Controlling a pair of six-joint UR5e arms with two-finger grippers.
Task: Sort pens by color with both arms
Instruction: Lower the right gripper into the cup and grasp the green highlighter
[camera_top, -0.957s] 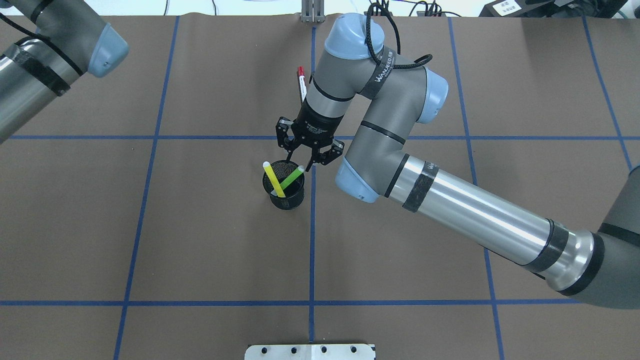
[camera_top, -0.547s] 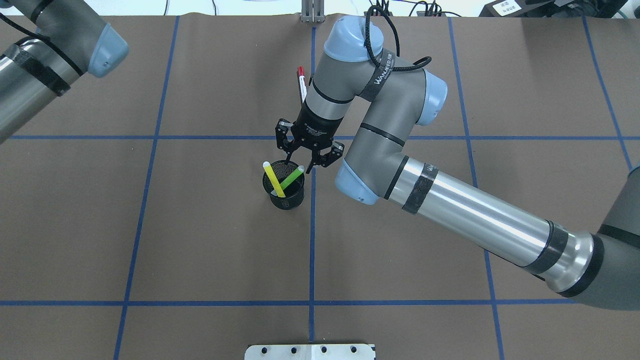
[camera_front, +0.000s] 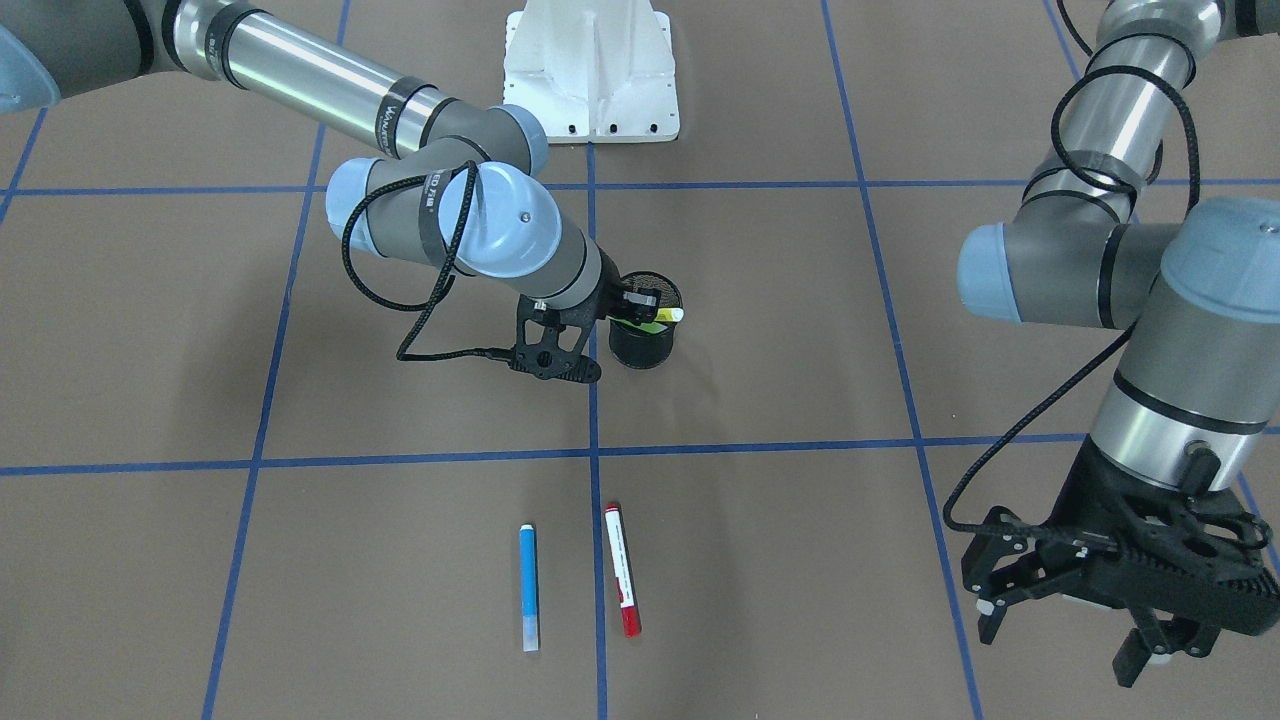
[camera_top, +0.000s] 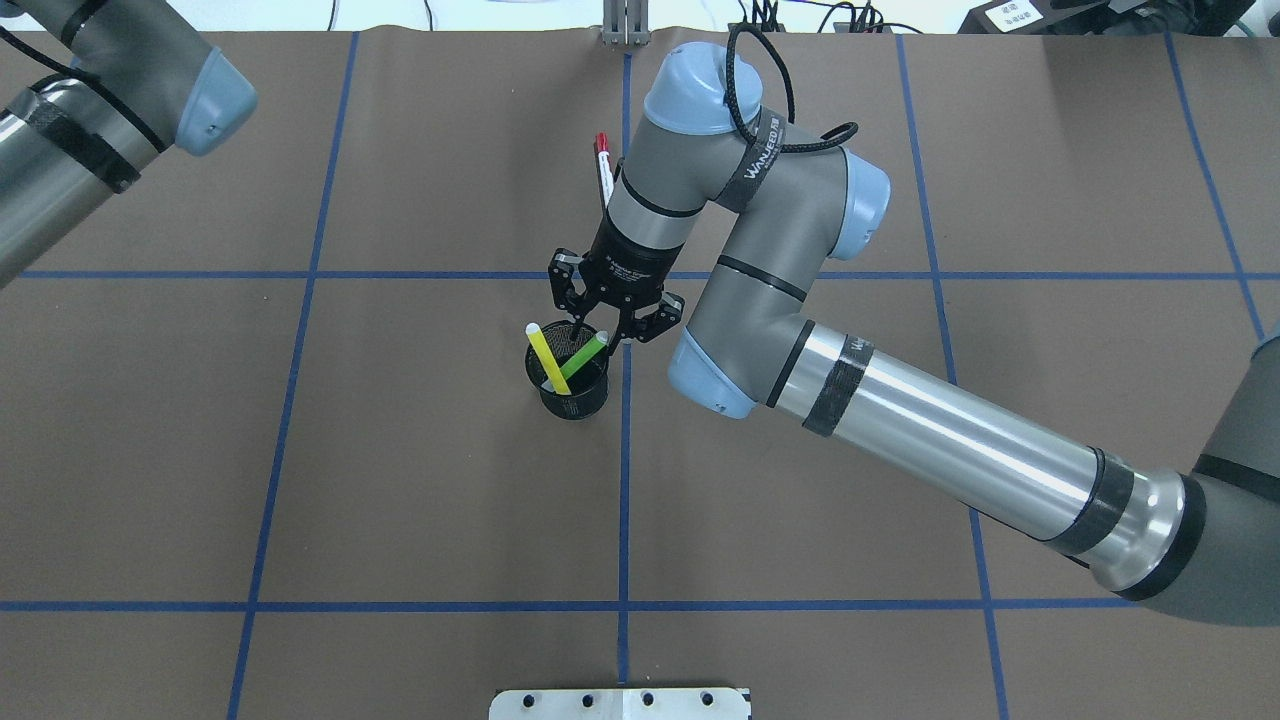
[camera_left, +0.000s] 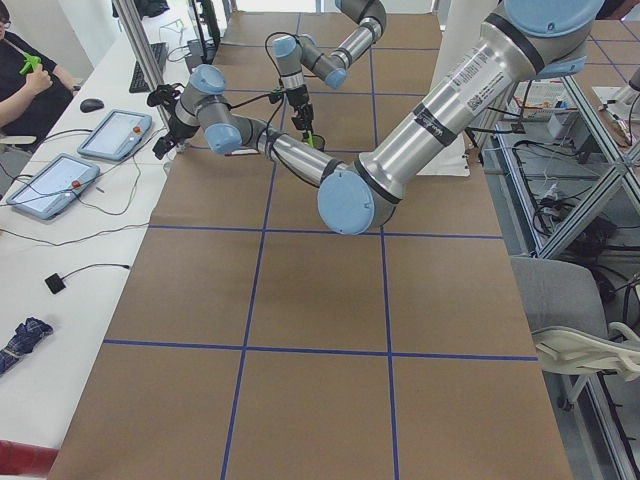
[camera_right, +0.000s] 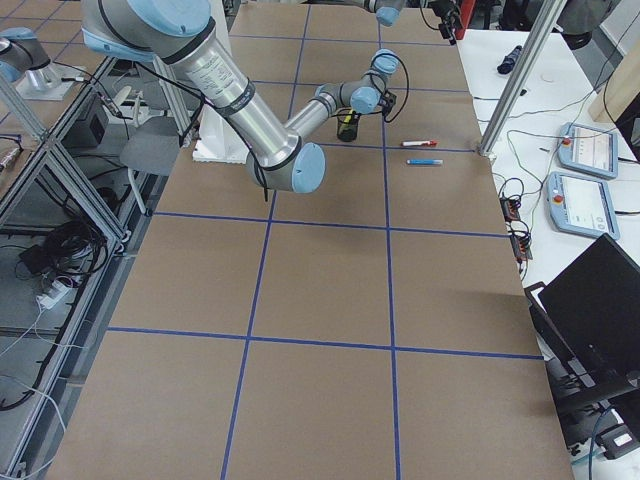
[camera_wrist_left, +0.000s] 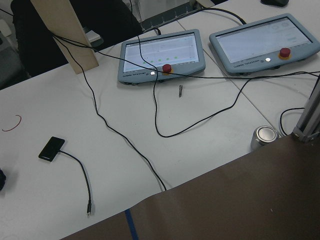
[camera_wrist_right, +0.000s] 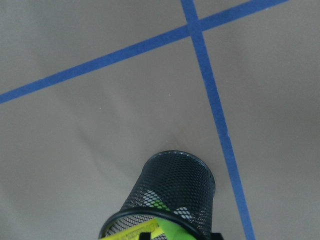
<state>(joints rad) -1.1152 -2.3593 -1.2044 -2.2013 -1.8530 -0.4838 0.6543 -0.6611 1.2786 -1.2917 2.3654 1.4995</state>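
Now the slim yellow pen (camera_top: 547, 358) and the slim light green pen (camera_top: 582, 356) stand slanted inside the small black mesh cup (camera_top: 575, 405). They lean apart like a V, and their tops stick out over the rim.

The right arm's black two-finger pincer (camera_top: 600, 335) points down at the cup. Its fingers are only partly open. The top of the green pen sits between them, but I cannot tell if a finger touches it. The yellow pen's top leans to the other side of the cup, away from this pincer.

The slim blue pen (camera_front: 528, 588) and the white pen with a red cap and red end (camera_front: 621, 570) lie flat on the brown paper-covered desk (camera_front: 300, 350). They lie side by side, with a blue tape line running between them, close to the red one. Both are well apart from the cup, on the side away from the robot.

The left arm's black pincer (camera_front: 1058, 645) hangs over the desk, well apart from all four pens. Its fingers are spread wide, with nothing between them.
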